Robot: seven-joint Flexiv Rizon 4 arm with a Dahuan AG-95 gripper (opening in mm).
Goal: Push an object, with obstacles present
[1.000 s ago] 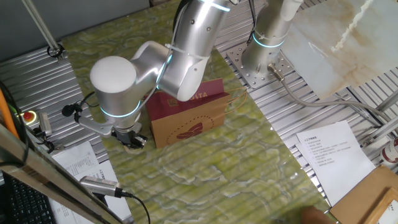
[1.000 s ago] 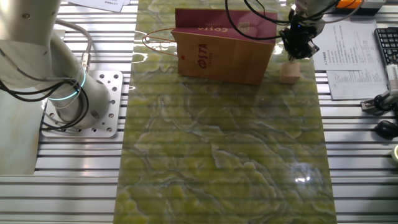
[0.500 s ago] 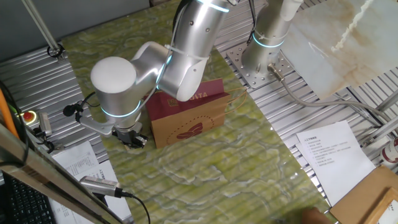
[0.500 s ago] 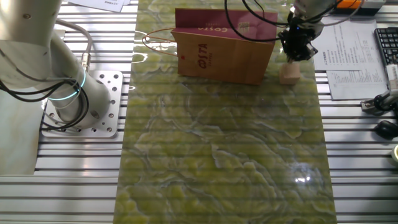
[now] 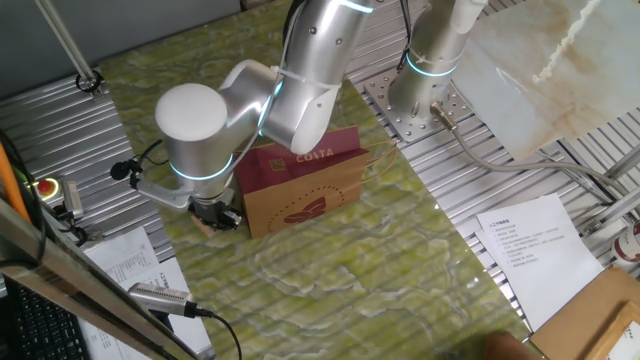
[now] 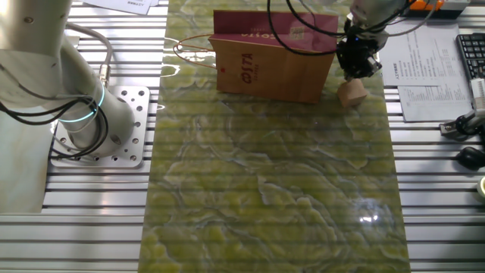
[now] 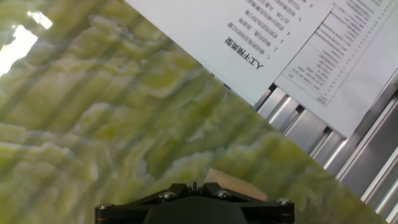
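Since a second ago the hand (image 6: 358, 62) has shifted toward the paper bag (image 6: 273, 61), and the wooden cube (image 6: 351, 93) now sits rotated, touching the hand at its 6 o'clock and just beside the bag's corner. Judgement: contact is made and the push has begun. The fingers are shut. The counter (image 6: 265, 197) carries a green marbled mat; printed sheets (image 7: 280, 37) lie beyond its edge.

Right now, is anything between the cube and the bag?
Nothing. In the other fixed view only bare green mat separates the cube from the bag, with the claw just above the cube.
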